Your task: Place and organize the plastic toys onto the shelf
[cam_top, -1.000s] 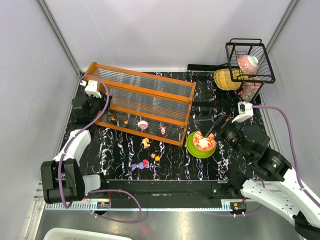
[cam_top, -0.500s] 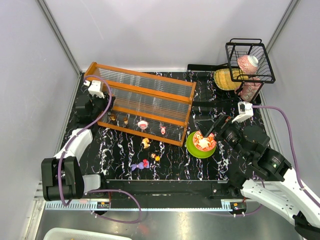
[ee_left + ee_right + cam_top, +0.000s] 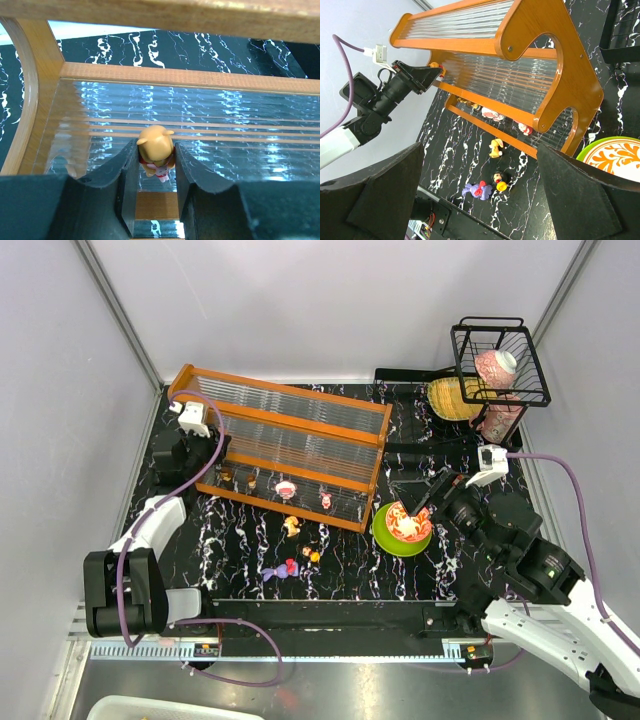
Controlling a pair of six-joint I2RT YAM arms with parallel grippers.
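Left gripper [image 3: 156,150]: jaws narrow, clamped on one orange-headed figurine [image 3: 154,141], pinching its body just under the head. It hangs over a clear ribbed panel at the left end of the shelf [image 3: 545,55].

Right gripper [image 3: 437,492]: jaws wide, nothing in them, parked off the shelf's right end beside the green plate [image 3: 380,537].

Handling, my read: these toys are hard plastic, near weightless, slick and top-heavy with those round heads. They won't crush, but they can squirt out of a pinch or tip on the ribs. I'd take each one across the torso or the flat sides of the head, never on the curve. I'd also let go low and upright, so the base sits flat across the ribs.

Count:
- 1 toy in the left jaws
- 3 loose on the surface in front of the shelf: yellow one [image 3: 495,147], black-eared one [image 3: 499,182], purple one [image 3: 477,190]
- bottom tier of the shelf: looks like 4, including a white-red one [image 3: 492,114] and a pink one [image 3: 522,129]. The pair toward the left end are small blobs, so that number is soft
- 1 shelf, 3 tiers
- 1 plate

So roughly eight toys, with three not yet on the shelf.
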